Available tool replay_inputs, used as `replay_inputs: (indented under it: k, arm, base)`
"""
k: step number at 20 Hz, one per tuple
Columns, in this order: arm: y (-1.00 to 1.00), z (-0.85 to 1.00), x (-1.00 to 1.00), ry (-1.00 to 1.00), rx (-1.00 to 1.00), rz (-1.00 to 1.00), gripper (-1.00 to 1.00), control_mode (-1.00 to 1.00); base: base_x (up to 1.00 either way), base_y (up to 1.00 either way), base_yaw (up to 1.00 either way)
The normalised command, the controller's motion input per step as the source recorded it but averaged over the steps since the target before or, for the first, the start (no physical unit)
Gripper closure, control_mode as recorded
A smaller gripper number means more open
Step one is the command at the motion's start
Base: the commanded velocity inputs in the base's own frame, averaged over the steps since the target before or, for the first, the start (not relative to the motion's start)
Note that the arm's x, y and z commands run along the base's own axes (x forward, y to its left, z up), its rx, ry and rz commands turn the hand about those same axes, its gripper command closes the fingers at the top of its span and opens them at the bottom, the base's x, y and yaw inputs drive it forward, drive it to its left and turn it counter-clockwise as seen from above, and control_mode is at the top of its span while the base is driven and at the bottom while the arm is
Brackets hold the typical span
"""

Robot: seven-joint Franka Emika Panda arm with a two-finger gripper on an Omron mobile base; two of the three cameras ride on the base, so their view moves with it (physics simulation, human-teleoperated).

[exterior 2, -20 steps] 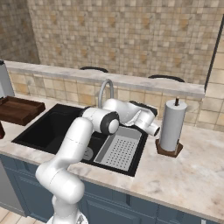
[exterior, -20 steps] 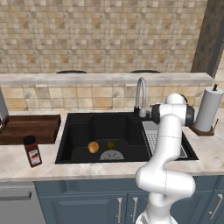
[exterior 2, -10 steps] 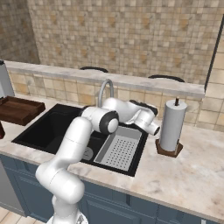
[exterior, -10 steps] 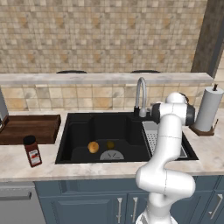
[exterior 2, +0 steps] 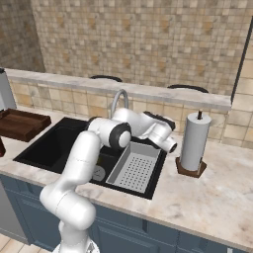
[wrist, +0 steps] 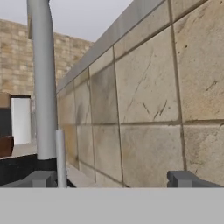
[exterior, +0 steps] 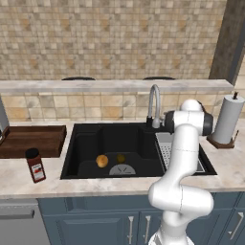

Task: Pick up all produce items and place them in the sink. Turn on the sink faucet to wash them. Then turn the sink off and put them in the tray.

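Note:
Two produce items lie on the floor of the black sink point(exterior: 86, 143): an orange-yellow fruit point(exterior: 102, 161) and, just right of it, a smaller olive-brown one point(exterior: 121, 158). The grey gooseneck sink faucet point(exterior: 154, 103) rises at the basin's back right. My gripper point(exterior: 161, 122) hovers right beside the faucet's base, close to the tiled backsplash. In the hand view the faucet's stem point(wrist: 41, 87) stands at the left with a thin grey lever point(wrist: 60, 157) next to it. The gripper point(wrist: 113, 179) is open, its fingertips far apart with nothing between them. The brown wooden tray point(exterior: 31, 141) lies on the counter left of the sink.
A red-labelled jar point(exterior: 35, 165) stands on the front counter by the tray. A grey perforated rack point(exterior 2: 133, 168) fills the sink's right part, under my arm. A paper towel roll point(exterior: 228, 119) stands on the counter to the right. A raised stone ledge point(exterior: 110, 85) runs behind the sink.

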Motion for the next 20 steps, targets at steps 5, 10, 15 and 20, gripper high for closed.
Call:
replay_inputs:
  k: [5,10,15,20]
  arm:
    - [0.09,0.0,0.0,0.0,0.0,-0.07,-1.0,-1.0]
    - [0.11,0.0,0.04,0.0,0.0,-0.07,-1.0,-1.0]
    - [0.09,0.0,0.12,0.0,0.0,-0.07,-1.0,-1.0]
    - [0.05,0.0,0.27,0.0,0.0,-0.08,-1.0,-1.0]
  base:
    - [0.0,0.0,0.0]
    - [0.0,0.0,0.0]
    - [0.0,0.0,0.0]
    - [0.0,0.0,0.0]
